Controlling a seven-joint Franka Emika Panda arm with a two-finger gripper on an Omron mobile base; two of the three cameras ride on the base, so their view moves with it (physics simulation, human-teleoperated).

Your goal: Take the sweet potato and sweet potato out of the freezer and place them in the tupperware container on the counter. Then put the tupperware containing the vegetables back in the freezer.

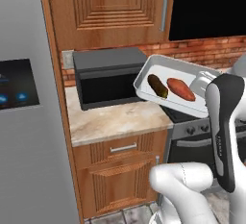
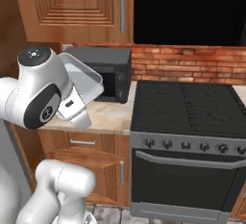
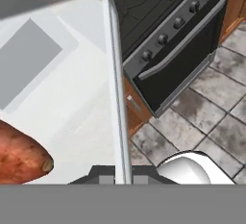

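Note:
The tupperware container (image 1: 166,68) hangs tilted in the air above the counter's (image 1: 110,122) right end and the stove edge. Inside it lie the two sweet potatoes: a dark brown one (image 1: 157,85) and an orange-red one (image 1: 180,89). My gripper (image 1: 203,80) is shut on the tray's right rim. The hand view has that rim (image 3: 114,74) running between the gripper's (image 3: 116,176) tips, with the orange-red sweet potato (image 3: 21,155) at the lower left on the pale tray floor (image 3: 57,98). The right base view shows the tray (image 2: 86,81) from above. The freezer is partly in view.
A black microwave (image 1: 108,76) stands on the counter just left of the tray. The black stove (image 2: 187,105) and oven door (image 2: 187,180) lie to the right. A grey door with a black touch panel (image 1: 17,83) fills the left. Wooden cabinets (image 1: 110,6) hang overhead.

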